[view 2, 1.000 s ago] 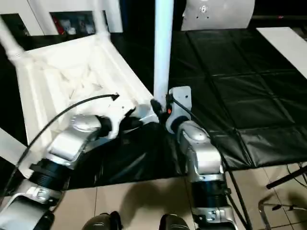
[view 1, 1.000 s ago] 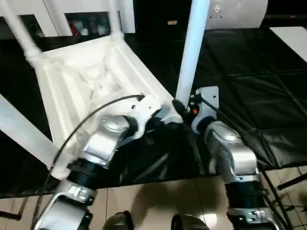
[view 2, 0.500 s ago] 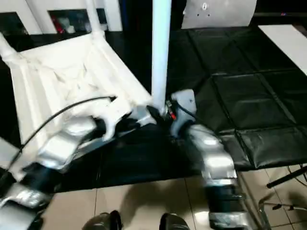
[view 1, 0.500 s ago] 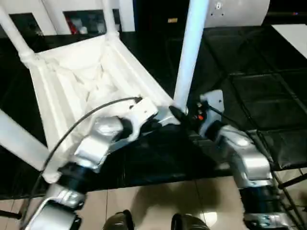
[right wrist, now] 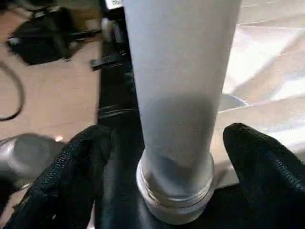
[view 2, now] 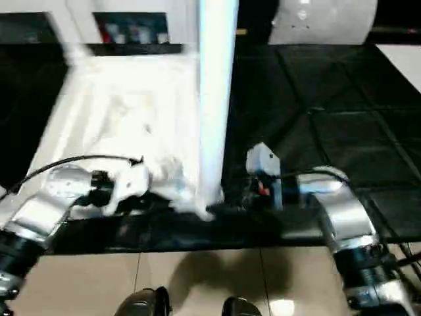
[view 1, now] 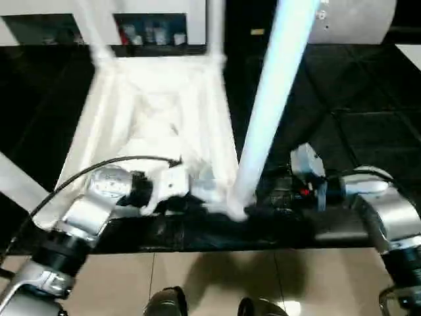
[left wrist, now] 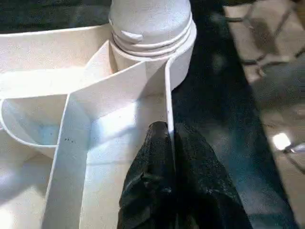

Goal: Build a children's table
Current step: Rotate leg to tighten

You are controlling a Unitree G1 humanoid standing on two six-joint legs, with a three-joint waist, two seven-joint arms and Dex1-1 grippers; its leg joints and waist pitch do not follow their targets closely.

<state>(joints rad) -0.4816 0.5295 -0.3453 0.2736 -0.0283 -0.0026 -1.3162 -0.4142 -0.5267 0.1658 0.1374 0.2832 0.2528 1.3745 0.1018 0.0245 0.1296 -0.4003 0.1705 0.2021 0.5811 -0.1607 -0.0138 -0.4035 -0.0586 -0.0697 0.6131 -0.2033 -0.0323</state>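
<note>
From the head cameras, the children's table (view 1: 158, 125) lies upside down on the black-covered bench (view 1: 368, 112), its ribbed underside facing up. White tube legs rise from its corner sockets; the nearest leg (view 1: 273, 105) stands at the near right corner and runs up out of the picture, leaning slightly to the right in the left eye view. The left hand (view 1: 197, 191) reaches in from the left and meets the table's near edge just beside that corner. The right hand (view 1: 276, 197) comes in level from the right, its fingers close to the foot of the leg. A pale rounded panel (view 2: 322, 23) stands at the far side of the bench, and tiled floor shows below the bench's near edge.

In the left wrist view, the left hand (left wrist: 167, 138) has its two black fingers (left wrist: 155, 162) pressed together on a thin upright rib of the table's underside, right by the round corner socket (left wrist: 157, 52) where the leg's ringed base sits.

In the right wrist view, the right hand (right wrist: 167, 148) is spread wide: one finger (right wrist: 76, 171) stands on each side of the leg's lower end (right wrist: 178, 95), with a gap between each finger and the tube, so it grips nothing. The ringed collar at the leg's foot sits in the socket.
</note>
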